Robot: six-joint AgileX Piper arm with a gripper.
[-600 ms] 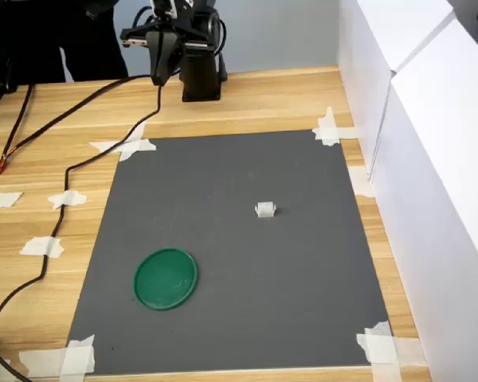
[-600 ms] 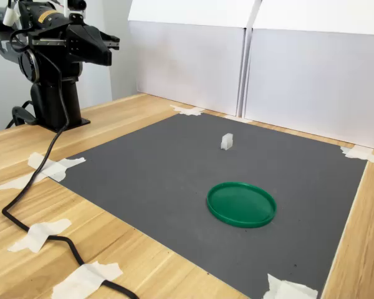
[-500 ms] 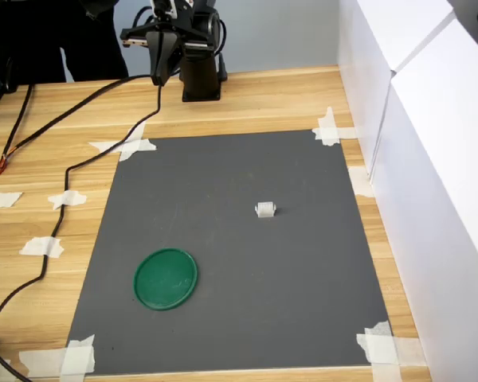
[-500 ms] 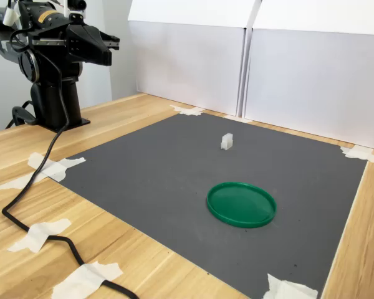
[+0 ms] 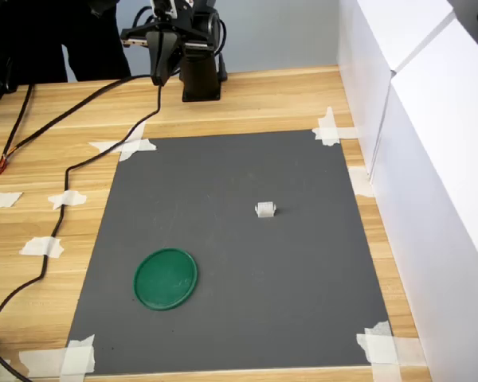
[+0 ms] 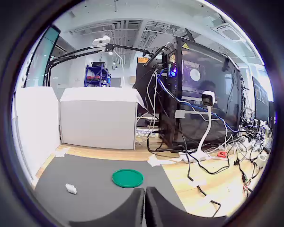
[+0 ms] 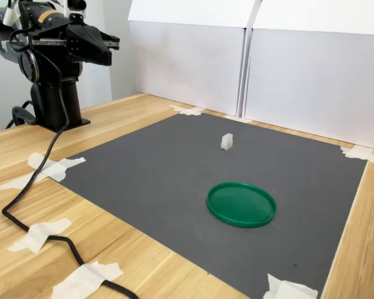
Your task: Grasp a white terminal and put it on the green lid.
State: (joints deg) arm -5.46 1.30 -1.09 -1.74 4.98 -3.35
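Near edge of the first exterior view: tape pieces (image 5: 69,358) pin the grey mat (image 5: 223,318) to the wooden table (image 5: 32,294) at its lower corners. A black cable (image 5: 60,215) runs up the left side of the frame, partly over the tape.

Green lid (image 5: 166,278) sits flat on the mat, lower left of centre in the first exterior view; in the second exterior view it's lower right of centre (image 7: 241,204). Nothing on it.

White terminal (image 5: 265,209) is on the mat right of centre in the first exterior view, well apart from the lid, up and to the right of it. In the second exterior view it stands above the lid in the frame (image 7: 227,141), towards the white panels (image 7: 299,75).

White panels wall off the right side of the first exterior view (image 5: 430,143).

Far end: arm base (image 5: 200,76) on the table beyond the mat, top centre-left of the first exterior view. Gripper (image 5: 161,76) is up in the air near the base, well clear of both terminal and lid. In the second exterior view it's at upper left (image 7: 109,48).

Wrist view: jaws closed, the two fingers (image 6: 132,210) pressed together with nothing between them. Lid (image 6: 127,178) and terminal (image 6: 71,189) both show on the mat ahead, apart from each other.
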